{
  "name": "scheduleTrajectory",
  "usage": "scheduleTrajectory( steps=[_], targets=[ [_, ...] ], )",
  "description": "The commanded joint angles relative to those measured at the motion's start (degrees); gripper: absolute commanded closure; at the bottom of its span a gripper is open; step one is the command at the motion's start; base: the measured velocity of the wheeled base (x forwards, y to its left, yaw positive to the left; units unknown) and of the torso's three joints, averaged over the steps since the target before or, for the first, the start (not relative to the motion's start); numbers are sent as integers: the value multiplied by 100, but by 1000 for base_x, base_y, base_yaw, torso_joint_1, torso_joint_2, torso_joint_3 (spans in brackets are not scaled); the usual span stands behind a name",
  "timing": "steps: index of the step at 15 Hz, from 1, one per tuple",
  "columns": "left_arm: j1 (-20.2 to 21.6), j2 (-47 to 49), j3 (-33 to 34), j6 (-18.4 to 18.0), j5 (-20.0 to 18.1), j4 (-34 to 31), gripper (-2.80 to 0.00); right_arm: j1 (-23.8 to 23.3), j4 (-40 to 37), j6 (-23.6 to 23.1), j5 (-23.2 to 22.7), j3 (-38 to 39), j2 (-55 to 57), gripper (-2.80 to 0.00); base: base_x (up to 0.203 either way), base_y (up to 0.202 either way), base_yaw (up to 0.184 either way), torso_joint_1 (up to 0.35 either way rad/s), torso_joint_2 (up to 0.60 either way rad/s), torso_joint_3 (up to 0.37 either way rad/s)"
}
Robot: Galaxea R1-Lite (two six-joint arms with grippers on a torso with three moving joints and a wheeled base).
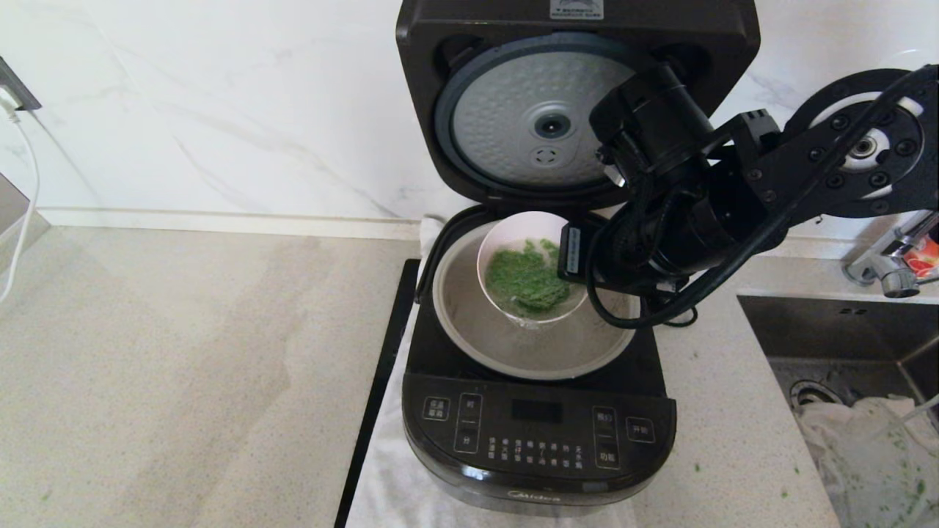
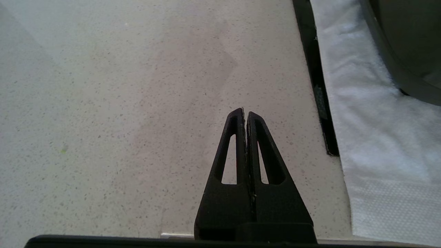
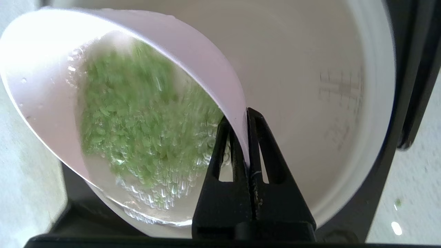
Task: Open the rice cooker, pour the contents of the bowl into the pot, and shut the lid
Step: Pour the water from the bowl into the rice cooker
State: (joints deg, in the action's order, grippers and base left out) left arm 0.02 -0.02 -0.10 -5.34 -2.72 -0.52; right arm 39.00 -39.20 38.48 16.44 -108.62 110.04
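Note:
The black rice cooker (image 1: 539,433) stands open, its lid (image 1: 528,132) raised with the dimpled silver disc facing me. My right gripper (image 3: 241,119) is shut on the rim of the bowl (image 1: 513,231), holding it tilted over the pot (image 1: 469,323). Wet chopped green contents (image 1: 532,279) slide toward the bowl's lower lip (image 3: 144,127). The pot's pale wall (image 3: 310,69) shows faint level marks and looks bare inside. My left gripper (image 2: 245,113) hovers shut and empty over the counter, left of the cooker.
A white towel (image 1: 389,484) lies under the cooker, with a black strip (image 1: 378,396) along its left edge. A sink (image 1: 843,367) with a cloth and a tap (image 1: 891,271) sits on the right. A white cable (image 1: 26,198) hangs at far left.

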Motion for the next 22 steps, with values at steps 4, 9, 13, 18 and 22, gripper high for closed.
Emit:
scheduleTrajectory(
  steps=[4, 9, 13, 18, 22],
  targets=[
    [-2, -6, 1, 6, 0, 0, 0, 189, 2307, -661, 592, 1840, -426, 0, 0, 0, 0, 0, 0, 0],
    [5, -6, 1, -1, -2, 0, 0, 255, 5723, -2074, 1643, 3603, -555, 0, 0, 0, 0, 0, 0, 0],
    [-2, -6, 1, -2, -9, 0, 0, 263, 8118, -3265, 2133, 4418, -532, 0, 0, 0, 0, 0, 0, 0],
    [-2, -6, 1, -2, -1, 0, 0, 318, 10477, -4575, 2509, 4937, -257, 0, 0, 0, 0, 0, 0, 0],
    [6, -6, 1, -2, 0, 0, 0, 370, 12239, -5341, 2582, 5296, 132, 0, 0, 0, 0, 0, 0, 0]
  ],
)
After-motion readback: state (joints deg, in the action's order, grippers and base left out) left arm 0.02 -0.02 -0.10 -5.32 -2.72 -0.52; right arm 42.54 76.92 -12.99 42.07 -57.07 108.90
